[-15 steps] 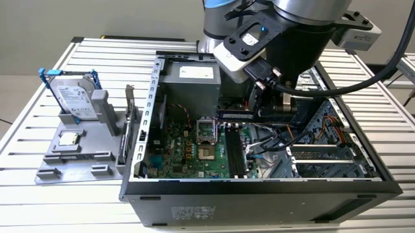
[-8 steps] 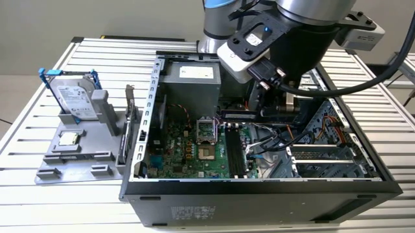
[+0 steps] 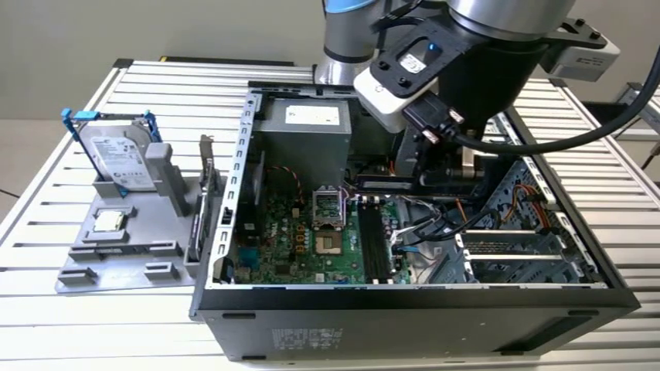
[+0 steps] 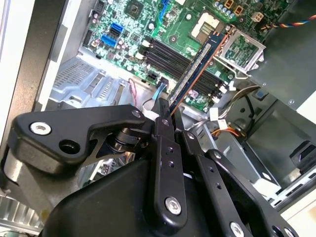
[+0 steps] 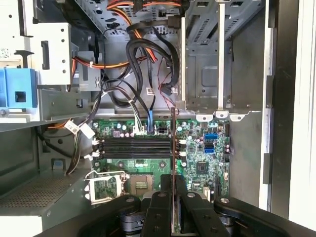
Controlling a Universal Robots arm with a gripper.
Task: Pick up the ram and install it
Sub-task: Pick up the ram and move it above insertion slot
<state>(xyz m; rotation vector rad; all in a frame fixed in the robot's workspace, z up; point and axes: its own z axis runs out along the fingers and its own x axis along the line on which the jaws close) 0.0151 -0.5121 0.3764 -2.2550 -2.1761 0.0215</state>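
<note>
Second wrist view: I hold the ram (image 4: 193, 71) near its middle in clenched jaws; judged light, stiff, fragile.

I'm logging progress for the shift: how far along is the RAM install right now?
Done: the ram is picked up, clamped in the gripper inside the open computer case. In hand: it hangs over the memory slots. Left: seating it; the slots look empty in both wrist views.
</note>
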